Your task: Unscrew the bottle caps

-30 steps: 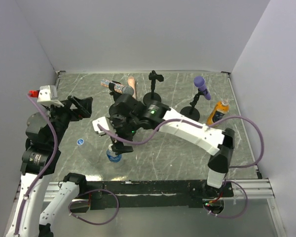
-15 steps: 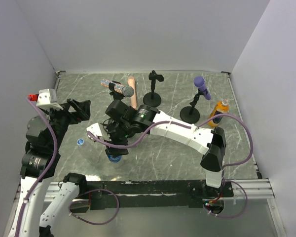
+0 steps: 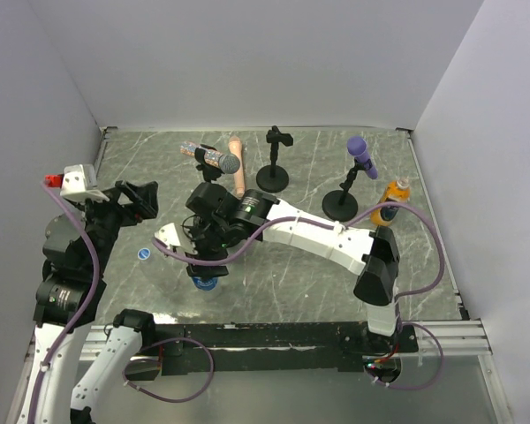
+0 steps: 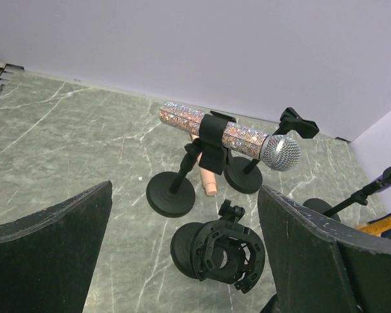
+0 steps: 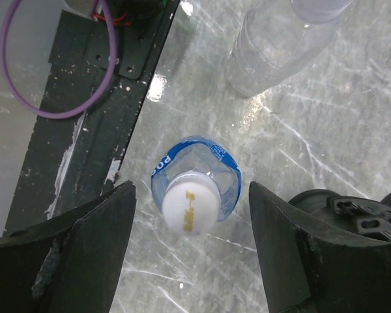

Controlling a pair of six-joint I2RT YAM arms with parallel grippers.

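A small blue-labelled bottle [image 5: 215, 171] stands upright near the front edge with a whitish cap [image 5: 191, 202] on it. My right gripper [image 5: 191, 195] is open and hangs right over it, one finger on each side, not touching. In the top view the right gripper [image 3: 203, 263] covers most of this bottle [image 3: 205, 283]. A clear bottle with a blue cap [image 3: 143, 254] on it stands close by to its left. An orange bottle [image 3: 389, 201] with a whitish cap [image 3: 403, 183] stands at the right. My left gripper [image 3: 140, 198] is open and empty.
A glittery microphone [image 4: 228, 134] sits clamped on a black stand [image 4: 173, 195]. A black microphone holder [image 4: 225, 251] lies on its side ahead of my left gripper [image 4: 186, 195]. A purple microphone [image 3: 360, 155] and two more stands [image 3: 273, 175] are at the back. A skin-coloured stick [image 3: 237, 163] lies there.
My right gripper has moved down and slightly towards the front, settling over the blue-labelled bottle. My left arm has drifted slightly left.
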